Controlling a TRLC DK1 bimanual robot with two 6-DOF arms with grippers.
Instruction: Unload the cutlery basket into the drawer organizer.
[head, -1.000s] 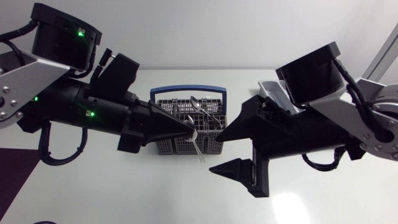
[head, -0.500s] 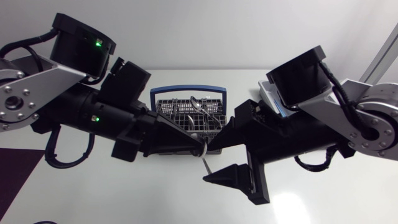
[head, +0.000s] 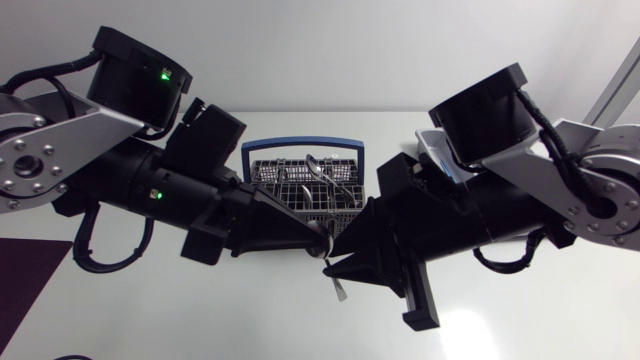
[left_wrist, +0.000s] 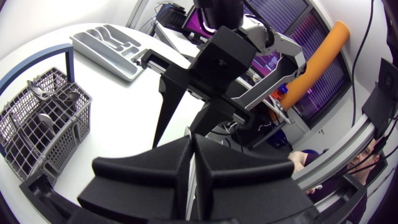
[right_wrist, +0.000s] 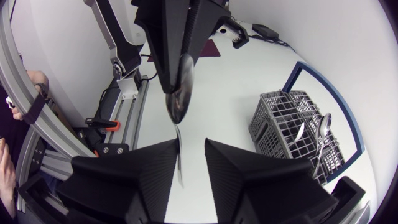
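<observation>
Left end effector (head: 321, 241) tight on spoon (right_wrist: 180, 96)

Grey wire-mesh cutlery basket (head: 300, 205) with a blue handle sits upright on the white worktop (head: 200, 320), with a few pieces of cutlery (head: 322, 176) poking up out of it. One spoon (right_wrist: 180, 94) is out, pinched by its bowl between the fingers of the left gripper (head: 319, 243), handle dangling just in front of the basket. The grey drawer organizer (left_wrist: 109, 45) lies flat further along the worktop.
</observation>
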